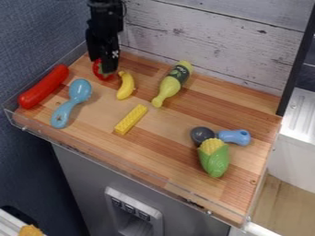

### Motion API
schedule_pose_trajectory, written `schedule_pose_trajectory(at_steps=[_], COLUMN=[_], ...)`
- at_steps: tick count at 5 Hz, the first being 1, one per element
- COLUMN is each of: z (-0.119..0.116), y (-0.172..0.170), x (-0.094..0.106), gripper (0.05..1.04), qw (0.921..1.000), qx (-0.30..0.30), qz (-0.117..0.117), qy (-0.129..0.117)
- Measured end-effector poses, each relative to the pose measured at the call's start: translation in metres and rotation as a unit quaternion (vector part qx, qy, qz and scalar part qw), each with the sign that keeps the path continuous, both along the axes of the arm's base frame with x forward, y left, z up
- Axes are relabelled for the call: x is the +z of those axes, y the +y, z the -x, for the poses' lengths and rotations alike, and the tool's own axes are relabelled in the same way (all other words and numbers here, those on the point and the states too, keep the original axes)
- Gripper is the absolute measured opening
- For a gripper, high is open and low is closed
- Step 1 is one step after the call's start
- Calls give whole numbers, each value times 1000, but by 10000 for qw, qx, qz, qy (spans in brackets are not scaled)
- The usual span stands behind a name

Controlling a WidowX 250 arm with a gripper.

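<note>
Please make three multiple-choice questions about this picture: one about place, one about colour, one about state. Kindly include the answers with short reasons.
1. What is nearest to the tool?
A) corn
B) red toy fruit
C) green bottle

2. What colour is the spoon at the left?
A) light blue
B) red
C) yellow

3. How is the corn?
A) cut in slices
B) completely bare
C) partly in its husk

1 B: the fruit shows right beside the tool's lower end.
2 A: its bowl and handle are both light blue.
3 C: yellow kernels show at the top, green husk around the rest.
</note>
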State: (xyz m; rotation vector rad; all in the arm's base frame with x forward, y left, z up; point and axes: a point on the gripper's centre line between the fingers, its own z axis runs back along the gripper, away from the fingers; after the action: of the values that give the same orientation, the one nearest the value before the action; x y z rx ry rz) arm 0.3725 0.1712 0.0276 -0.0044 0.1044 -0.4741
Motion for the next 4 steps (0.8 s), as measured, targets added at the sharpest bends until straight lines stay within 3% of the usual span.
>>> schedule_pose_trajectory(at_steps=[2, 4], z=[-8, -11], y=[1, -10], x=[-16, -16], gripper=[999, 904], qw=[9970, 9916], qx=[-770, -1294], qz=[20, 35], qy=[-53, -5])
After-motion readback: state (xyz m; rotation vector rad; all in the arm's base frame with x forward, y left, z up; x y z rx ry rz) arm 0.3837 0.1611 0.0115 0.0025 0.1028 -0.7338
